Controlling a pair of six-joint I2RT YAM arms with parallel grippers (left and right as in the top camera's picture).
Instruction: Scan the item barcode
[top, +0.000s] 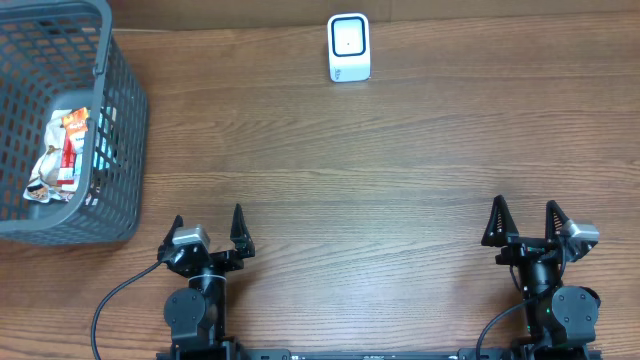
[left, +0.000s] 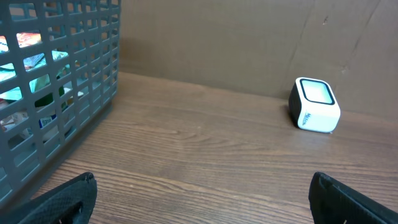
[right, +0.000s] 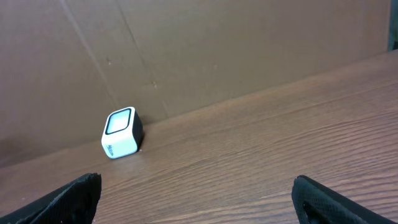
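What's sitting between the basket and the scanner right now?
Nothing. The stretch from the basket to the scanner is bare tabletop, shown plainly in the overhead view and again in the left wrist view.

Grey basket (left: 68, 93), white scanner (left: 315, 106) apart

The basket (top: 128, 140) runs off the overhead view's top and left edges. The packets (top: 66, 150) inside lie jumbled, perhaps three or four, their print too small to read. From the left wrist the mesh hides most of them. The lettering on the side of the scanner (left: 314, 106) is unreadable.
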